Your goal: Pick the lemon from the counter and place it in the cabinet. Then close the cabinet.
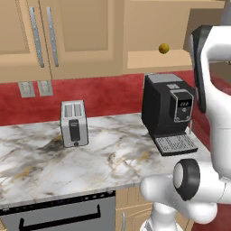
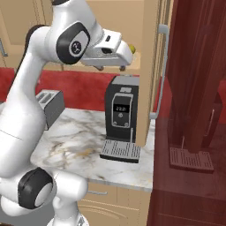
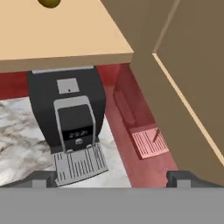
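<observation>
Marble-look bench (image 1: 40, 167): silver toaster (image 1: 74, 123) upright toward far left, black coffee machine (image 1: 168, 113) at far right, well apart. Open cabinet (image 1: 153, 31) above: lemon (image 1: 164, 48) apparently resting on inner shelf (image 1: 155, 59), about midway along.

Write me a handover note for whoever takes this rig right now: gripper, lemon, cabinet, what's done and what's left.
Gripper: open, holding nothing, fingers wide apart, hanging just outside the cabinet above the coffee machine.
Lemon: resting on the cabinet shelf, apart from the gripper.
Cabinet door: open, swung out to the right, with its bar handle on the outer edge.
Done: lemon taken off the counter and set inside.
Left: push the door shut; best to clear the arm from the opening first.
</observation>
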